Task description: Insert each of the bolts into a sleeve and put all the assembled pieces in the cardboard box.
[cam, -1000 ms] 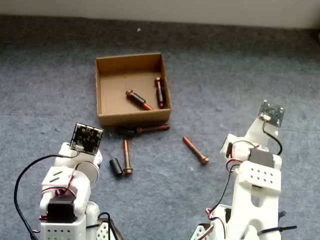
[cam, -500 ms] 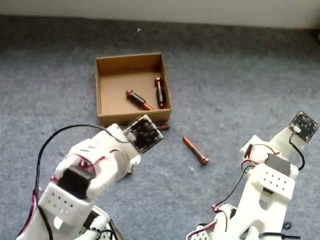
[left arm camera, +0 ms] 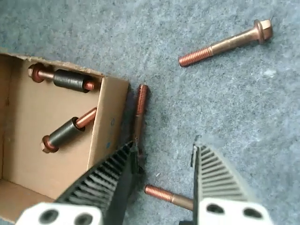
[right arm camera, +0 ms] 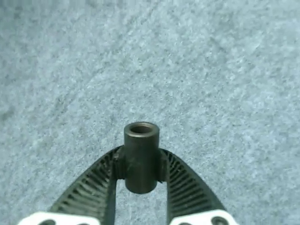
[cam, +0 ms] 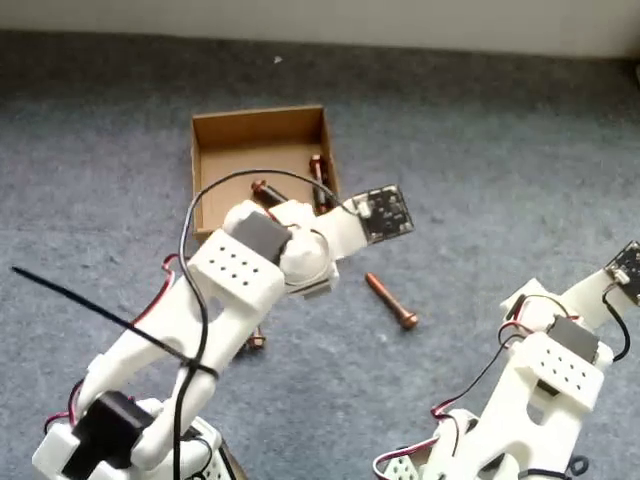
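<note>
The cardboard box (cam: 258, 115) holds two bolts in black sleeves, one (left arm camera: 70, 79) by its wall and one (left arm camera: 63, 133) lying aslant. My left arm (cam: 270, 265) stretches over the box's front corner. Its gripper (left arm camera: 164, 154) hangs open above the carpet beside the box wall (left arm camera: 110, 122). A bolt (left arm camera: 139, 110) lies along that wall under the gripper, and the threaded end of another bolt (left arm camera: 164, 193) shows between the fingers. A loose copper bolt (cam: 390, 300) (left arm camera: 225, 43) lies farther right. My right gripper (right arm camera: 140, 154) is shut on a black sleeve (right arm camera: 140, 159), bore upward.
Grey carpet covers the whole table. My right arm (cam: 560, 370) stands at the near right edge, apart from the bolts. A bolt head (cam: 255, 342) peeks out beneath the left arm. A pale wall runs along the far edge.
My left arm swung from the near left forward and rightward over the box's front, now covering the bolt and sleeve on the carpet. The right arm drew away to the right.
</note>
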